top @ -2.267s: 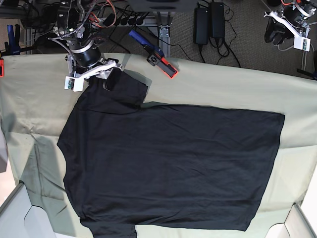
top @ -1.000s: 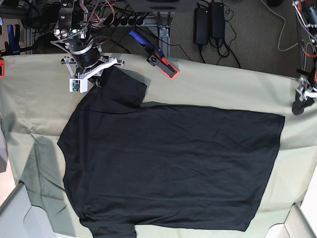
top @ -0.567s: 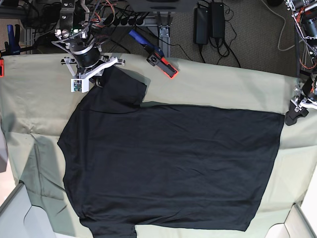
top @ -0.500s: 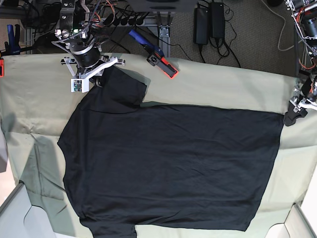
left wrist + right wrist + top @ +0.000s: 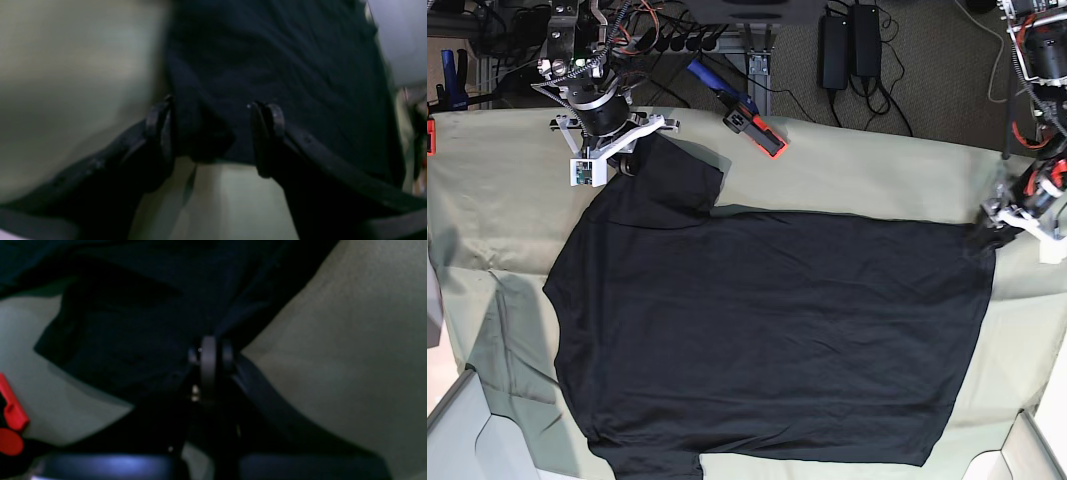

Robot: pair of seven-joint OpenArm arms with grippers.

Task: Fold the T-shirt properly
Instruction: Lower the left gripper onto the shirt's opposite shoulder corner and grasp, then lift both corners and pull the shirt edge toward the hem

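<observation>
The black T-shirt (image 5: 767, 330) lies spread flat on the pale green table cloth (image 5: 877, 170), collar side toward the left. My right gripper (image 5: 634, 152) sits at the upper sleeve, and the right wrist view shows the gripper (image 5: 208, 351) shut, with dark sleeve fabric (image 5: 133, 340) pinched between its fingers. My left gripper (image 5: 989, 232) is at the shirt's top right hem corner. In the left wrist view the gripper (image 5: 213, 133) is open, its two fingers straddling that corner of the T-shirt (image 5: 267, 50).
An orange and blue clamp (image 5: 749, 122) lies on the cloth's back edge, and shows red in the right wrist view (image 5: 10, 420). Power bricks (image 5: 847, 45) and cables lie on the floor behind. White bins (image 5: 457, 430) stand at the two front corners.
My left gripper has come in from beyond the back right corner, toward the front and down, onto the shirt's top right hem corner. The right gripper has stayed on the sleeve.
</observation>
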